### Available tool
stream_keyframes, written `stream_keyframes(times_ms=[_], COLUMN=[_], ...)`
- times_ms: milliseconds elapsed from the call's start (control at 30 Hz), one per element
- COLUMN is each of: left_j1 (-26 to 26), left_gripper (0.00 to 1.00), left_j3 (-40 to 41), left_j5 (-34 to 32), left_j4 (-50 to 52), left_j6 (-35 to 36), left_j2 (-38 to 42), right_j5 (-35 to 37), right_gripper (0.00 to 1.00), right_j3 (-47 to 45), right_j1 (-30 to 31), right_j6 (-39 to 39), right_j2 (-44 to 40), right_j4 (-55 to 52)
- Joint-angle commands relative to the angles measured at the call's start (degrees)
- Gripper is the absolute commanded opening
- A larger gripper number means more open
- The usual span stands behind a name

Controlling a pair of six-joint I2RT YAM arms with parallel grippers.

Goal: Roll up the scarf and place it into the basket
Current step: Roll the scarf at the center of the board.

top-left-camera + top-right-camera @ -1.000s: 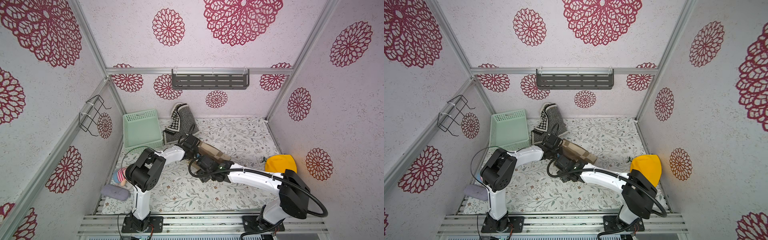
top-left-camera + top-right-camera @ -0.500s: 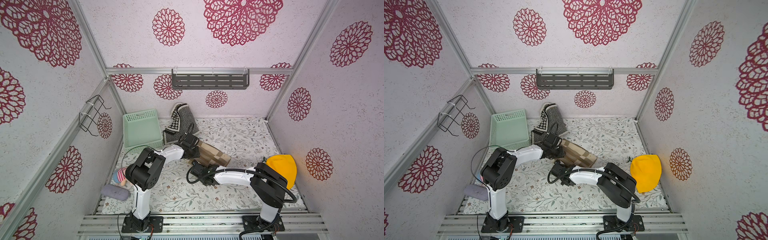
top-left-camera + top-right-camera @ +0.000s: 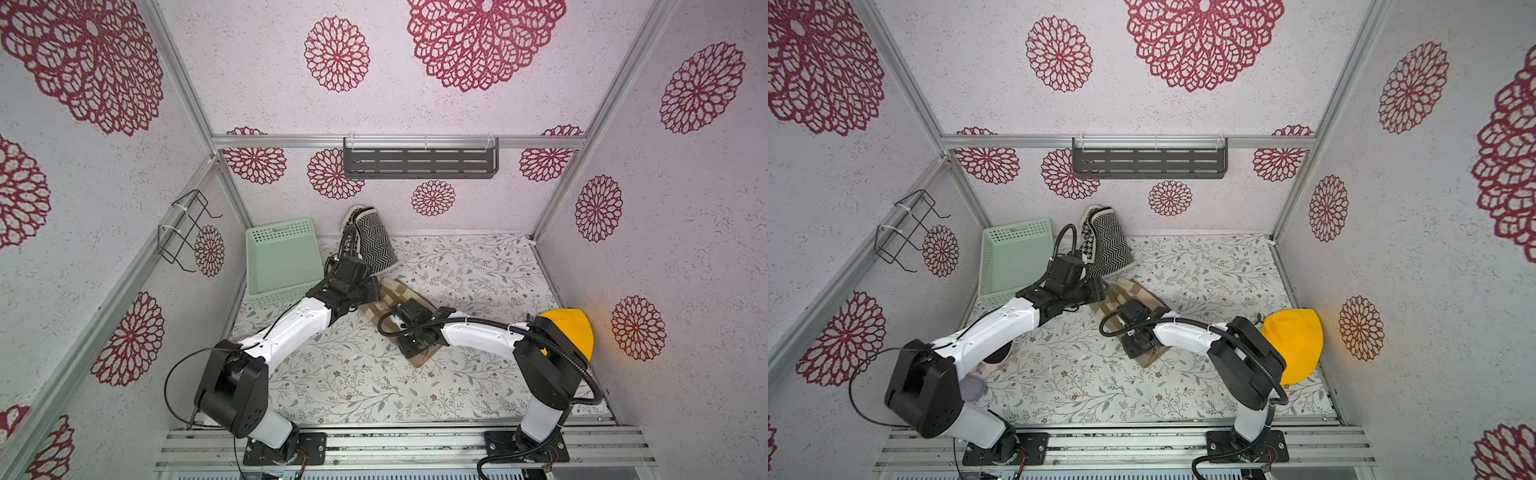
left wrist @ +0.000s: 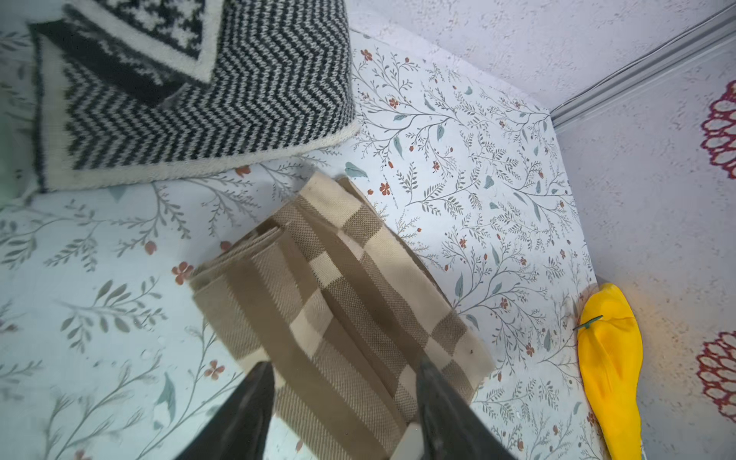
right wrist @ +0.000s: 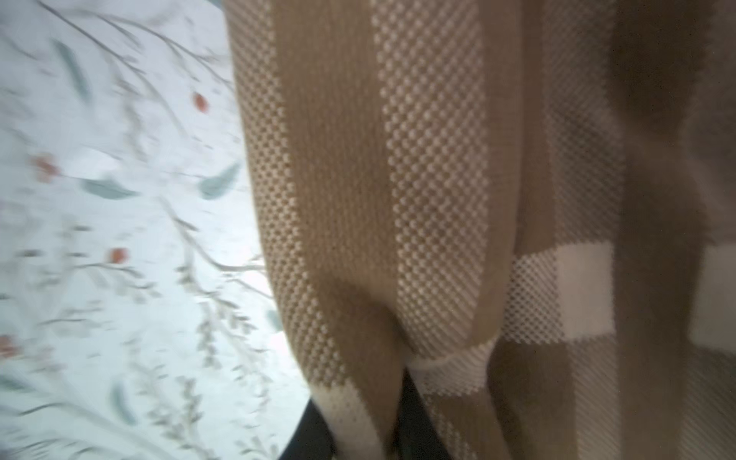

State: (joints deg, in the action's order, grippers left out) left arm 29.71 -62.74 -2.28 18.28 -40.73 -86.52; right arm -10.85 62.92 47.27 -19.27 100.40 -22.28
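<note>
You're pinching the scarf [image 5: 398, 179] in the right gripper [image 5: 370, 418], left gripper [image 4: 344, 362] hanging spread above it, so be rolling tightly.

Pale, rough-textured walls [image 3: 415, 104] printed with crimson flower medallions close the cell on three sides, joined by aluminium frame rails [image 3: 399, 141]. A dark grey slotted metal shelf [image 3: 419, 163] hangs on the back wall and a black wire rack [image 3: 183, 232] on the left wall. The bench [image 3: 353, 382] is covered in white cloth with leafy sprigs and small red flowers.
</note>
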Motion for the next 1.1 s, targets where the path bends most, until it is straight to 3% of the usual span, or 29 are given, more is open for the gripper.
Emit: stream_keyframes(times_ms=[0, 200, 367, 700, 1067], left_j1=[1.3, 5.5, 7.0, 7.0, 6.7], left_gripper=[0.59, 0.49, 0.42, 0.32, 0.24], left_j3=[3.5, 1.9, -4.5, -13.7, -19.1], left_j5=[-2.9, -2.9, -1.9, -1.1, 0.5], left_j4=[1.1, 1.9, 2.0, 2.7, -5.8], left_j6=[-1.5, -1.1, 0.6, 3.2, 5.8], left_j2=[0.9, -3.4, -11.0, -21.4, -33.7], right_j5=[-24.7, -32.6, -35.7, -34.4, -30.0], right_gripper=[0.19, 0.18, 0.24, 0.41, 0.52], right_j3=[-4.2, -8.3, -10.7, -10.5, -8.6], right_j1=[-4.5, -11.6, -16.9, -23.2, -27.4], right_j6=[-9.0, -13.2, -13.6, -10.1, -7.9], right_j2=[-2.3, -3.3, -1.9, -2.4, -4.8], right_j4=[5.9, 9.5, 11.0, 7.5, 3.4])
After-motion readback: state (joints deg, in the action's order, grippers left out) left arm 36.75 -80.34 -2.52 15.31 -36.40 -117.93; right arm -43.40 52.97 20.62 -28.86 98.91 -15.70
